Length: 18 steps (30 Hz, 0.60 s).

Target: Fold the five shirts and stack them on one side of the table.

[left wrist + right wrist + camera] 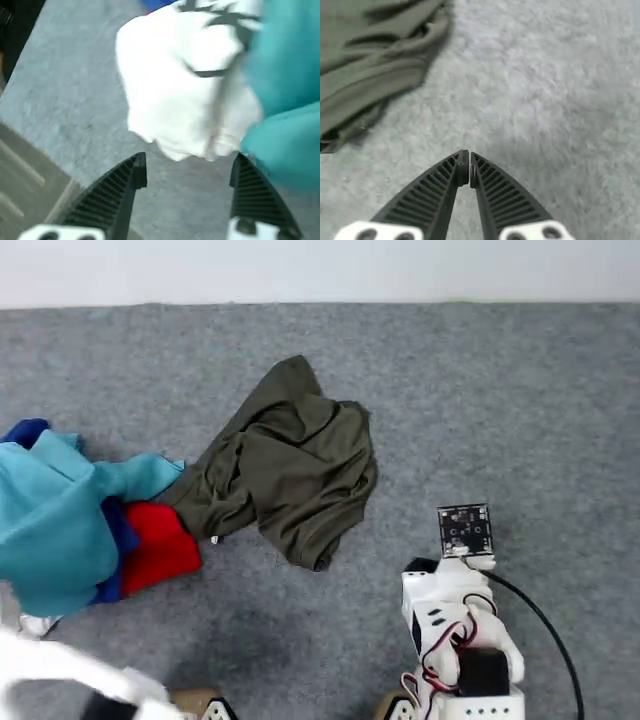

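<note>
None of the 5 shirts is folded. The left gripper (190,170) is spread wide just short of the white shirt (185,95); advance and closure are called for. The right gripper (469,169) is closed, empty.

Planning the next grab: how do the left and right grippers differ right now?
The left gripper is open, the right gripper shut. The left gripper points at a white shirt beside a teal shirt; the right gripper is over bare grey table near the olive shirt. Both hold nothing and have black ridged fingers.
</note>
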Motion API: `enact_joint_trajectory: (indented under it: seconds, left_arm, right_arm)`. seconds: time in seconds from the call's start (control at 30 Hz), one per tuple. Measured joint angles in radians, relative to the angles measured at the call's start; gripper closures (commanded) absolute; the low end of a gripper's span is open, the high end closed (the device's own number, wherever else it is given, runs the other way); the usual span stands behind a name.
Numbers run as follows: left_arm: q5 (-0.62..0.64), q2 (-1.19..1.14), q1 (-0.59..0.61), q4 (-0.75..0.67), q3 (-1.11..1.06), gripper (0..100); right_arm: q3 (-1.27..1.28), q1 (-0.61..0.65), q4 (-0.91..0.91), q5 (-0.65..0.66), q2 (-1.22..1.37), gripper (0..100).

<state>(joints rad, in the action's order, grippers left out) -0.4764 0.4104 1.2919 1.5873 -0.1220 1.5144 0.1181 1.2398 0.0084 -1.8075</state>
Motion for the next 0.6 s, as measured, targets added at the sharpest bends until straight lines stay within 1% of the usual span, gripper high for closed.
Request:
enact_joint_trajectory:
  seconds: [0.1, 0.17, 0.23, 0.33, 0.43, 0.5, 0.6]
  left_arm:
    - [-0.017, -0.132, 0.112, -0.003, 0.149, 72]
    - [-0.084, -0.203, 0.158, 0.048, 0.250, 72]
    - [-0.195, -0.253, 0.186, 0.117, 0.310, 72]
    - [-0.362, -0.273, 0.249, 0.140, 0.319, 70]
    - [-0.502, -0.272, 0.319, 0.141, 0.319, 68]
    - [-0.554, -0.265, 0.354, 0.141, 0.305, 68]
    - [-0.577, -0.210, 0.377, 0.141, 0.262, 68]
  right_arm:
    - [-0.012, 0.035, 0.000, 0.000, -0.002, 99.1]
    - [-0.012, 0.048, 0.000, 0.000, -0.002, 99.1]
    - [-0.012, 0.064, 0.000, 0.000, 0.000, 99.1]
    - [-0.012, 0.080, 0.000, 0.000, 0.000, 99.1]
    - [-0.012, 0.109, 0.000, 0.000, 0.002, 99.1]
    - [-0.012, 0.124, 0.000, 0.000, 0.002, 99.1]
    - [-0.044, 0.150, 0.000, 0.000, 0.077, 99.1]
